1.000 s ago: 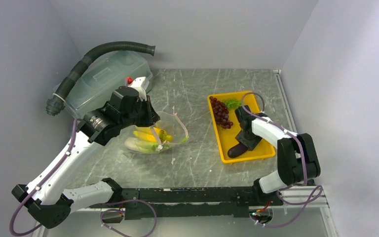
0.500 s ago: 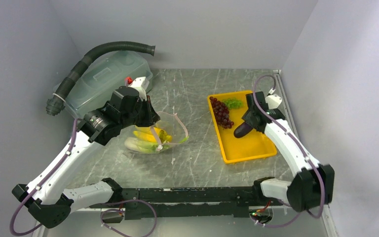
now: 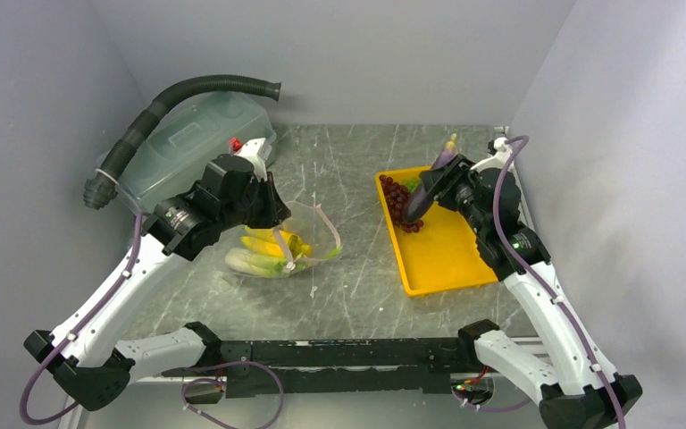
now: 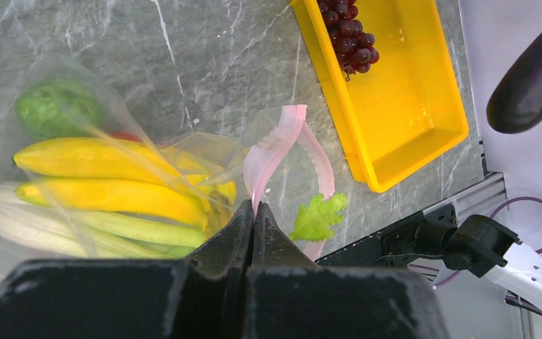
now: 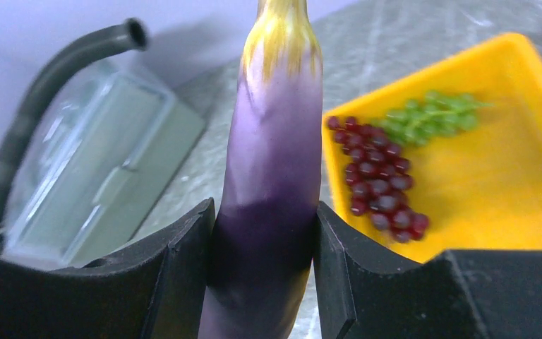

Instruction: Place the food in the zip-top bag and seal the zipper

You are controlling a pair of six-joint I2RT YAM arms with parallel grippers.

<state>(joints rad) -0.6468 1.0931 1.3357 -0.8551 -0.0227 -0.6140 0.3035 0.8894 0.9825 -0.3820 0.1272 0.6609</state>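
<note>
On the tabletop (image 3: 348, 161), left of centre:

- Bag (image 3: 308, 228) (image 4: 113, 127): clear soft plastic, lying on its side with the mouth towards the middle of the tabletop, gaping.
- Zipper (image 3: 326, 223) (image 4: 282, 134): pale pink strip, unsealed, standing in an open loop at the mouth.
- Contents seen through the plastic: two bananas (image 3: 272, 241) (image 4: 92, 159), celery (image 3: 250, 262) (image 4: 77, 229) just beside them, and a round green vegetable (image 4: 56, 106) at the closed end. A sliver of red shows behind the bananas, too little to identify.
- Leaf (image 4: 317, 217): one green piece at the mouth, beside the zipper loop. Whether it lies inside or outside the bag cannot be told.
- Left tool (image 3: 277, 219) (image 4: 253, 212): fingers pressed fully together, pinching the zipper where the strip rises from between them.

Right of centre:

- Eggplant (image 3: 420, 192) (image 5: 272, 176) (image 4: 536, 78): dark purple, fading to a pale yellowish stem end. It is off the surface, over the far end of the tray, tilted with the stem end pointing away.
- Right tool (image 3: 438, 183) (image 5: 265, 219): part-way closed, both fingers flat against the dark lower half of the eggplant, gripping it.
- Grapes (image 3: 399, 204) (image 5: 377, 187) (image 4: 349, 32): dark purple bunch, lying in the tray near its far left corner.
- Green grapes (image 5: 423, 116): in the tray, just right of the dark grapes' far end.
- Tray (image 3: 447, 259) (image 4: 409, 106) (image 5: 522, 176): yellow, rectangular, well apart from the bag.

Far left corner:

- Tub (image 3: 183, 143) (image 5: 106, 155): large, translucent, lidded.
- Hose (image 3: 188, 89) (image 5: 49, 78): dark, ribbed, arched over the tub.
</note>
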